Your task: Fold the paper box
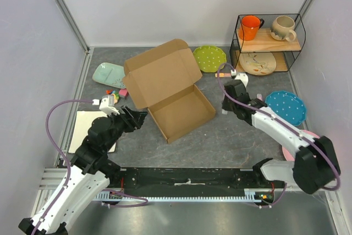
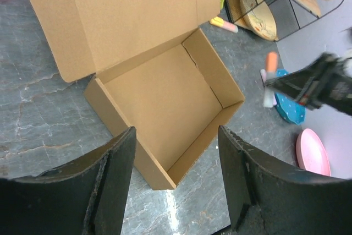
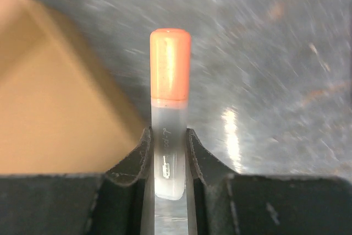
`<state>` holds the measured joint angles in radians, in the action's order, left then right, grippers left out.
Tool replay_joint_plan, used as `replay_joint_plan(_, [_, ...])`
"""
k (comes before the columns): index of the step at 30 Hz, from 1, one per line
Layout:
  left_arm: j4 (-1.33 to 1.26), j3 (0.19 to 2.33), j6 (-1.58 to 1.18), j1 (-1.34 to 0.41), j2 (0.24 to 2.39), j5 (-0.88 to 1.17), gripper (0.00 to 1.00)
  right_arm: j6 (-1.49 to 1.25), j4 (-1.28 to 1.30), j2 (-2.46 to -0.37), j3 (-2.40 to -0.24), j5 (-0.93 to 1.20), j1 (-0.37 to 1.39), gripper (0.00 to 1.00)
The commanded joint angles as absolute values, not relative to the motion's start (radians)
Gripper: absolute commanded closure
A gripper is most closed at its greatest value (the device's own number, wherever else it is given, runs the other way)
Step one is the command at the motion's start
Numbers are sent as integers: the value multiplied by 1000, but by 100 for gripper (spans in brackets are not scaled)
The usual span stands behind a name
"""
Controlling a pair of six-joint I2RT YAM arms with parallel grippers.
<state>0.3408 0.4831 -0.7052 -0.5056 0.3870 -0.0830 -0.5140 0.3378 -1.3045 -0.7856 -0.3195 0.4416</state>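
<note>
**Desk:** Two hands, one box. Where are you at?

**Me:** I am watching the paper box (image 1: 179,111) sitting mid-tabletop (image 1: 220,141), with its walls standing and its lid lying back open on the far side. I am judging the folding as nearly done, with only the closing left. My right hand (image 3: 168,136) is pinching an orange-capped pen (image 3: 170,75), jaws narrow on its pale barrel, just off the box's right side.

**Desk:** And the left?

**Me:** My left hand (image 2: 176,133) is hovering wide and empty by the box's near corner, touching nothing.

**Desk:** What is the next move calling for?

**Me:** I am guessing the pen is going into the box or aside; I cannot tell which. After that I am expecting to swing the lid over and tuck its front flap inside the front wall, with the left hand steadying the box.
</note>
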Motion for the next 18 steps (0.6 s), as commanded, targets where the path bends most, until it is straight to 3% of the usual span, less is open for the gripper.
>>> replay_joint_plan(1, [359,551,-664,-502,376,-149,32,-500,362,-1218,-985,-381,581,91])
replay_joint_plan(6, [385,563,-658,-502,374,-186,32,-477,341,-1397,-1106,-210,742,92])
replay_joint_plan(14, [448,574,-669,-502,342,-221,32,-451,278,-1676,-1163,-170,862,94])
replay_joint_plan(17, [462,575,-667,-502,334,-232,32,-457,273,-1709,-1183,-178,867,74])
replay_joint_plan(18, [465,577,-667,-502,334,-235,32,-459,275,-1709,-1186,-184,868,58])
